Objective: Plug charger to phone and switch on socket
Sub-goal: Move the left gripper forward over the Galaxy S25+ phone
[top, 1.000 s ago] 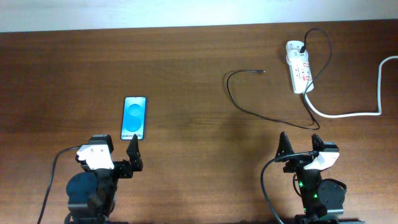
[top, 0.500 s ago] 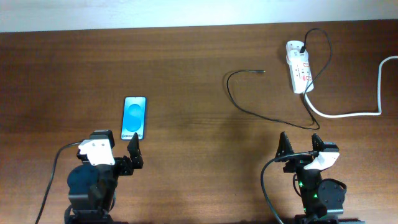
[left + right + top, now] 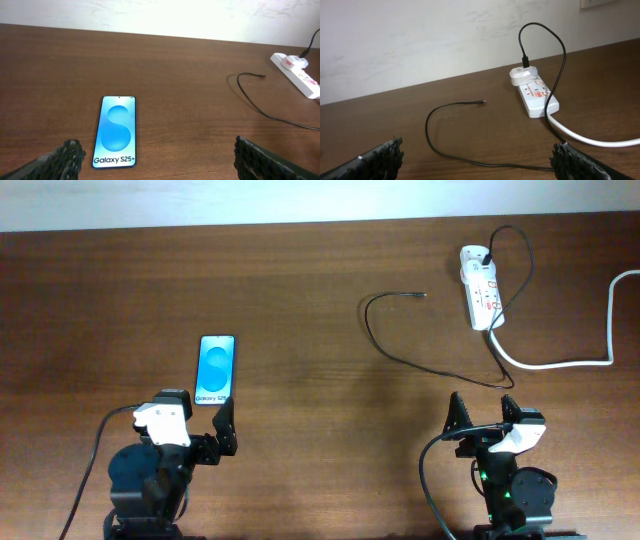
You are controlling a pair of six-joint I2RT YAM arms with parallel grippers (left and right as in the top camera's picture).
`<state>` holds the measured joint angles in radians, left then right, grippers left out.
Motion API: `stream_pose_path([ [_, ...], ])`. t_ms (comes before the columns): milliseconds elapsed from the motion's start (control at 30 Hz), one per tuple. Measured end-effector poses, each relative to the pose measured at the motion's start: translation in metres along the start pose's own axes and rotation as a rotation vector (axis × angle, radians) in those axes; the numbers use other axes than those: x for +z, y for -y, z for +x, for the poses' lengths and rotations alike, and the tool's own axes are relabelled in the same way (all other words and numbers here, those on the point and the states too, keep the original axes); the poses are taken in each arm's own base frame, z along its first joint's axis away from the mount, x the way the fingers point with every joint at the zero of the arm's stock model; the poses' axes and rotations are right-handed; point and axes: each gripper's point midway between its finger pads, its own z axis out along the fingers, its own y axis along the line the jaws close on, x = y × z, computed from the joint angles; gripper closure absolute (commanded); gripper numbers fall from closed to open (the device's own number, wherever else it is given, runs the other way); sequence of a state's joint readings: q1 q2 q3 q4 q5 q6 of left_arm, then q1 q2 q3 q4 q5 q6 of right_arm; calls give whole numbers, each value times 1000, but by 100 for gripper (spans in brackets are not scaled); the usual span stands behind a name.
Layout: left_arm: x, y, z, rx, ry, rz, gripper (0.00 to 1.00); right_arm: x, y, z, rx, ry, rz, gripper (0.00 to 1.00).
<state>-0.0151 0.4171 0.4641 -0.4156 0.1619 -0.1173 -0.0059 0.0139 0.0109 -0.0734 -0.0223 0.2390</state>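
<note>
The phone (image 3: 217, 369) lies face up on the left of the wooden table, its blue screen lit; the left wrist view shows the phone (image 3: 115, 131) close ahead, left of centre. My left gripper (image 3: 197, 412) stands open just behind its near end, jaws wide and empty (image 3: 157, 152). The charger, a thin black cable (image 3: 372, 332), loops across the right half, its free connector tip (image 3: 424, 296) lying loose and its other end plugged into the white socket (image 3: 481, 300). My right gripper (image 3: 482, 408) is open and empty (image 3: 477, 149), just short of the cable (image 3: 426, 131).
A thick white cord (image 3: 560, 363) runs from the socket off toward the right edge. The socket (image 3: 535, 95) sits near the table's far edge (image 3: 320, 222), by a pale wall. Bare wood lies between the phone and the cable.
My left gripper has shifted a little to the right, closer to the phone's near end. The right arm, cable, phone and socket have not moved.
</note>
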Motion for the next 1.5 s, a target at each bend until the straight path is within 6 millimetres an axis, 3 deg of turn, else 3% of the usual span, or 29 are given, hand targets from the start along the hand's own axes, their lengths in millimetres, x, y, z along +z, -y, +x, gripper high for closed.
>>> stream_pose_path([
  [200,0,0,-2,-1,-5,-1,1,0,0,0,0,0,0,2],
  [400,2,-2,-26,-10,-60,-32,1,0,0,0,0,0,0,2],
  [533,16,-4,-45,-22,-159,-58,1,0,1,0,0,1,4,2],
  [633,33,-8,-45,-32,-279,-75,1,0,1,0,0,0,4,2],
  [833,76,-16,-37,-49,-484,-98,1,0,1,0,0,0,5,2],
  [933,94,-27,-19,-41,-564,-134,1,0,1,0,0,0,5,2],
  [1167,119,-52,24,-10,-708,-226,1,0,1,0,0,0,5,2],
  [1500,145,-60,37,11,-719,-235,1,0,1,0,1,0,5,1],
])
